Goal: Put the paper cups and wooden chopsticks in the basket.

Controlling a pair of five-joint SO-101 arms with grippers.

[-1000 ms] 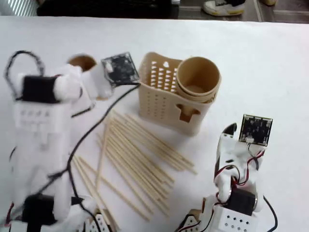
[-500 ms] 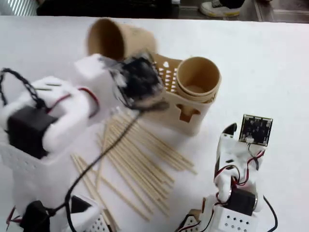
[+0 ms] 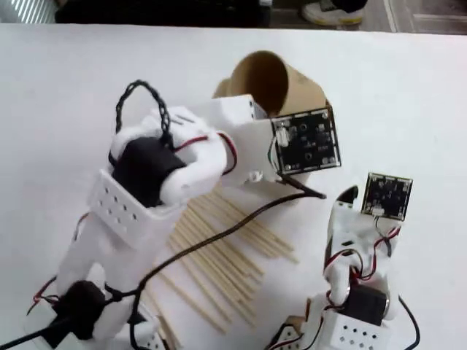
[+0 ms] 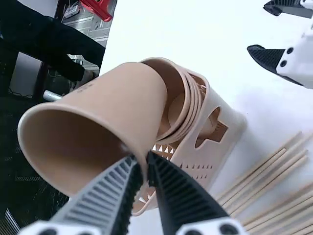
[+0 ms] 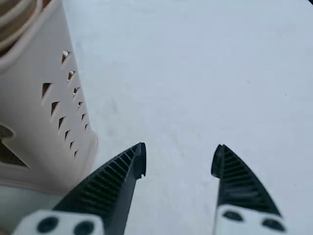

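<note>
Clamping the paper cup (image 4: pixel 93 132), left pincer (image 4: pixel 142 159) hangs above basket (image 4: pixel 198 164).

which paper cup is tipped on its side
The cup held at its rim by the left pincer, tilted over the basket; the other cups sit nested inside the basket.

Basket (image 5: pixel 46 105) cut off at edge; chopsticks (image 3: pixel 222 251) partly under left arm (image 3: pixel 157 175).

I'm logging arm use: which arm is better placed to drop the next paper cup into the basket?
Left. The left pincer is shut on a paper cup by its rim, holding it tilted at the basket, against the stacked cups inside. The right pincer is open and empty beside the basket.
</note>
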